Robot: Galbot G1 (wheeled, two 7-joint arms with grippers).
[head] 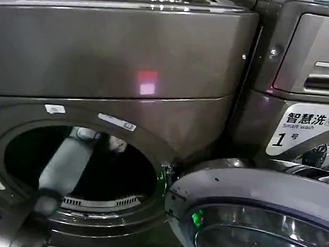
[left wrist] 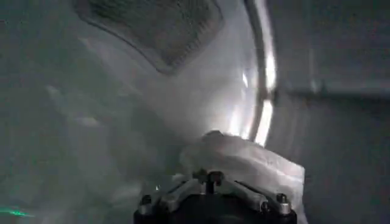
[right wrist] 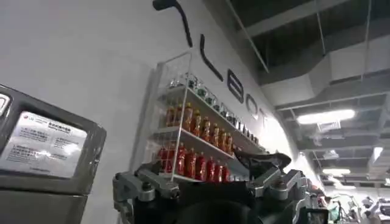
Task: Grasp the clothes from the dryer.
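Note:
The dryer (head: 118, 58) is the bronze-grey machine in front of me, its round porthole open and its glass door (head: 259, 220) swung out at the lower right. My left arm (head: 66, 162) reaches through the porthole into the dark drum. In the left wrist view, my left gripper (left wrist: 207, 178) has its fingertips drawn together on the clothes (left wrist: 256, 161), a wrinkly white bundle lying against the pale drum wall. My right gripper (right wrist: 210, 173) is outside the machine, pointing up at a wall, open with nothing between its fingers.
A second machine (head: 304, 65) with a white "1" label (head: 305, 130) stands close on the right. The open door blocks the lower right. A perforated panel (left wrist: 164, 30) sits on the drum wall. A wire shelf of red bottles (right wrist: 195, 146) hangs on the wall.

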